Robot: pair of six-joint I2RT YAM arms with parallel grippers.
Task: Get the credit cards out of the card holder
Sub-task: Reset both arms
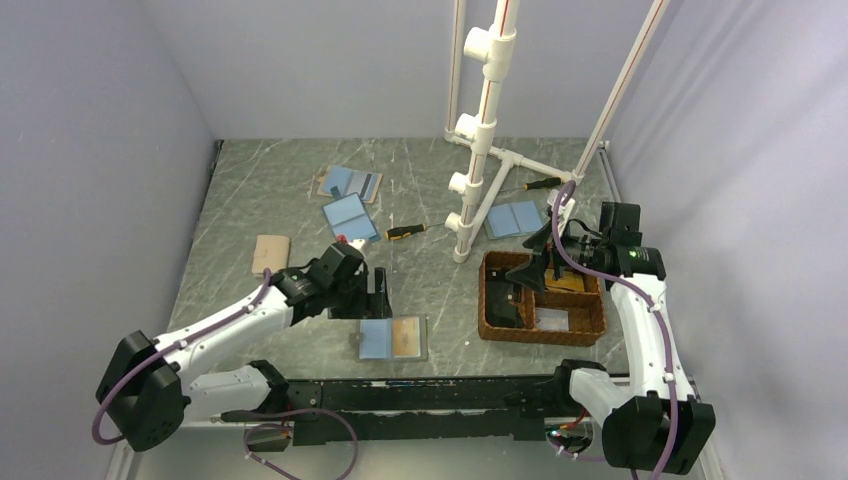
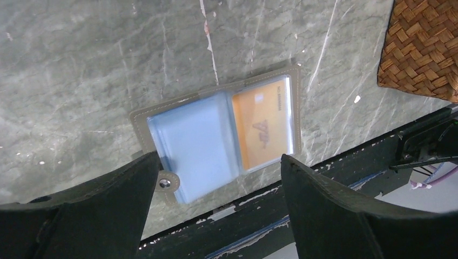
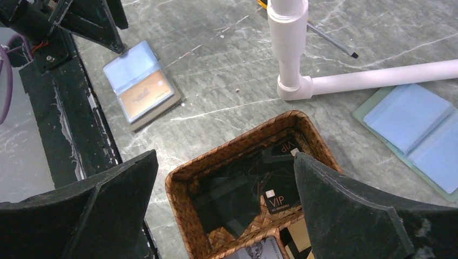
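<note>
The card holder lies open near the table's front edge, light blue left leaf, tan rim. It also shows in the left wrist view and the right wrist view. An orange credit card sits under the clear pocket of its right leaf. My left gripper is open and empty, just above the holder's far edge. My right gripper is open and empty over the brown wicker tray, jaws wide. Black VIP cards lie in the tray.
Other open blue holders lie at the back and right; a closed tan one is left. Two screwdrivers and a white PVC pipe stand stand mid-table. The black rail runs along the front.
</note>
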